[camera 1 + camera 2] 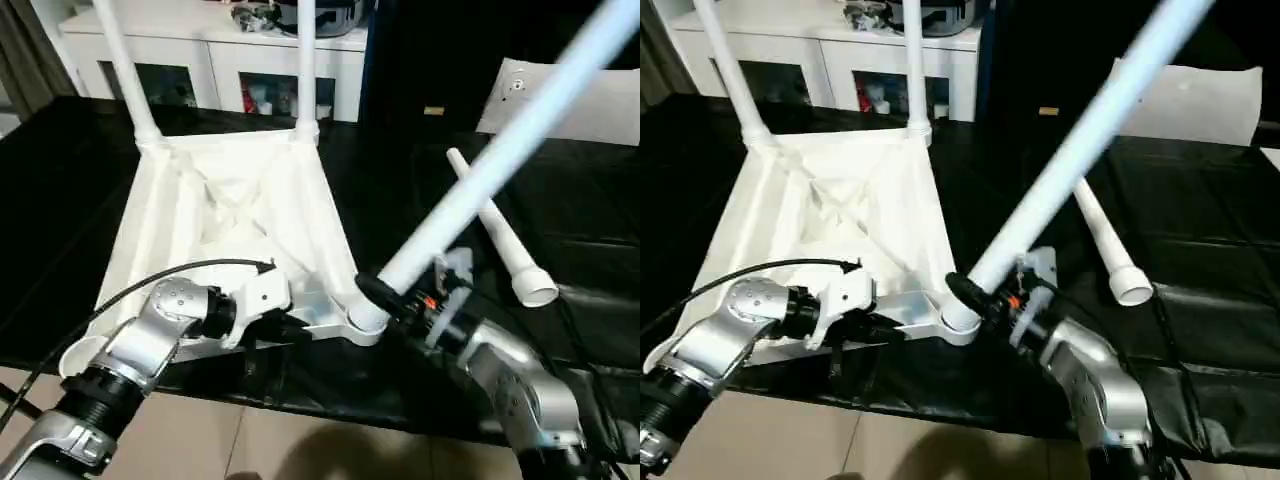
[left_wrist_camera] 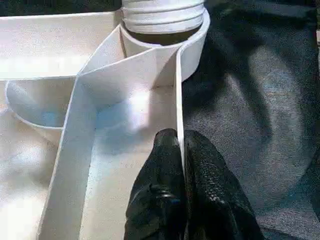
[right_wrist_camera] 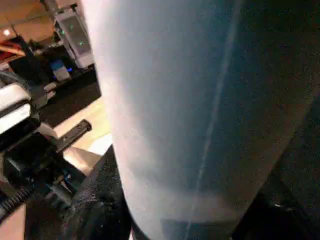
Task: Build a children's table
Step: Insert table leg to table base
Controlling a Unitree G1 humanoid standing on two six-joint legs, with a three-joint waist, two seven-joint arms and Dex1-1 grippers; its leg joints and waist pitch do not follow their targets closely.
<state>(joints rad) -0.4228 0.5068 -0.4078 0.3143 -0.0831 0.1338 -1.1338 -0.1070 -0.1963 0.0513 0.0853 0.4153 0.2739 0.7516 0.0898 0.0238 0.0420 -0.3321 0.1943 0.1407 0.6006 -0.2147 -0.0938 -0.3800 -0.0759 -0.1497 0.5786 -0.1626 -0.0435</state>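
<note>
Silver forearms sit closest to cam, w/ left gripper (image 2: pixel 182 150) clamped on a thin upright rim wall of the tabletop (image 1: pixel 235 215), one black finger each side, just short of the near-right corner socket (image 1: pixel 365 325). Right gripper (image 1: pixel 385 293) is clamped round the low end of a tilted leg (image 1: pixel 480 165), whose ribbed end already sits in that socket; leg leans hard up and away to robot's right, so prob not seated yet. Tabletop lies upside down on the black-cloth table (image 1: pixel 400 160), near edge at the table's front lip. Two legs stand upright in the far corner sockets: far-left leg (image 1: pixel 125 70) and far-right leg (image 1: pixel 306 65). Spare leg (image 1: pixel 498 235) lies flat on the cloth, right of the tabletop, wide open end toward cam. Near-left socket (image 1: pixel 78 355) looks empty. Step in hand, my read: fit 3rd leg. To do it well: keep left grip firm so top doesn't slide off the front lip, swing leg to vertical before pushing, line up w/ socket axis, then press or twist straight down; forcing it while canted risks jamming or levering the top up. Materials: all-white smooth plastic, slightly glossy; underside has thin ribs in an X, round cup sockets, legs are long tapered tubes w/ stepped ends. Cloth is matte, likely some friction. White cabinet (image 1: pixel 215 60) w/ glass doors stands behind the table.
</note>
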